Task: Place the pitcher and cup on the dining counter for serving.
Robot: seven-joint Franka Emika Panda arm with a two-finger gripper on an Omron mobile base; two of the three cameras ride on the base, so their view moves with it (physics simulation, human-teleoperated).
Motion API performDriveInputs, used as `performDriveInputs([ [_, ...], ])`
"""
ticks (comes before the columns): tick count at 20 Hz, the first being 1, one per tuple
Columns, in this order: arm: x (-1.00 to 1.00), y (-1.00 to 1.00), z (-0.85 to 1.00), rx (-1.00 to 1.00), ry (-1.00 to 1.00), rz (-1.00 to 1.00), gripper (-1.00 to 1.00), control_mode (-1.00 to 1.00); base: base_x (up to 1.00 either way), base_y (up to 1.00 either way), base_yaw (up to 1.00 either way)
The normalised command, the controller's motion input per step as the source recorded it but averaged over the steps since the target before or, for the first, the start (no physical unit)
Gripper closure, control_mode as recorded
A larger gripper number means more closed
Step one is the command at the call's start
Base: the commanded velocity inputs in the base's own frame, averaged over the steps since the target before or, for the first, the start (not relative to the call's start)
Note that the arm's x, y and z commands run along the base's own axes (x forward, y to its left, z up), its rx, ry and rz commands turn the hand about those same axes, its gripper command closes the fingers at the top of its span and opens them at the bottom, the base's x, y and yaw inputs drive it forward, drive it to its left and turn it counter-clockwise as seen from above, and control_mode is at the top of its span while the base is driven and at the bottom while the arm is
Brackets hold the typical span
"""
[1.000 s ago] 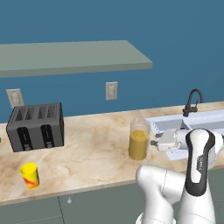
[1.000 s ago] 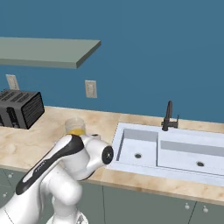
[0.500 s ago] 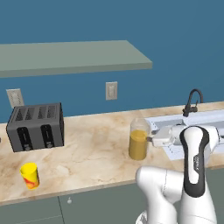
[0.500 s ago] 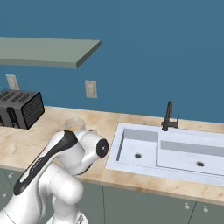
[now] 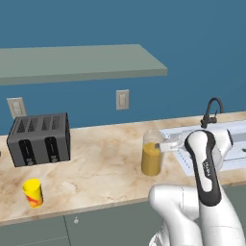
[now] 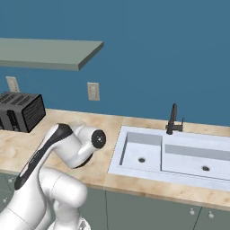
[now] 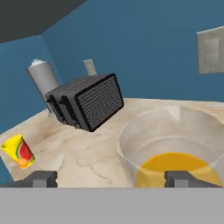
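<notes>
- The claw stood wide open, holding nothing, its two dark fingertips apart.
- One clear glass pitcher of orange liquid sat on the beige marble table just ahead of the claw, nearer its right tip.
- One small yellow cup with a red splash stood well off to its left.
- One black toaster and one grey metal canister stood farther ahead.
- No writing was legible.

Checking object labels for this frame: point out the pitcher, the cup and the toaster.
pitcher (image 5: 152, 160): left base view, on the orange liquid in its lower body.
cup (image 5: 33, 192): left base view, on its yellow side by the red mark.
toaster (image 5: 40, 140): left base view, on its dark front face.
</notes>
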Motion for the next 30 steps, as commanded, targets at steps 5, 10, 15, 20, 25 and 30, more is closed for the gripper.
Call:
performDriveInputs([
  [5,0.00,0.00,-0.02,-0.01,0.25,-0.25,-1.00,-1.00,0.00,0.00,0.00],
  [10,0.03,0.01,0.00,-0.01,0.25,-0.09,-1.00,-1.00,0.00,0.00,0.00],
  [15,-0.06,0.09,-0.18,-0.06,0.19,0.00,-1.00,-1.00,0.00,0.00,0.00],
  [20,-0.04,0.03,-0.12,-0.04,0.25,0.00,-1.00,-1.00,0.00,0.00,0.00],
  [25,0.00,0.01,-0.09,-0.08,0.10,0.00,-1.00,-1.00,0.00,0.00,0.00],
  [30,0.01,0.00,-0.24,-0.17,0.03,-0.02,-1.00,-1.00,0.00,0.00,0.00],
])
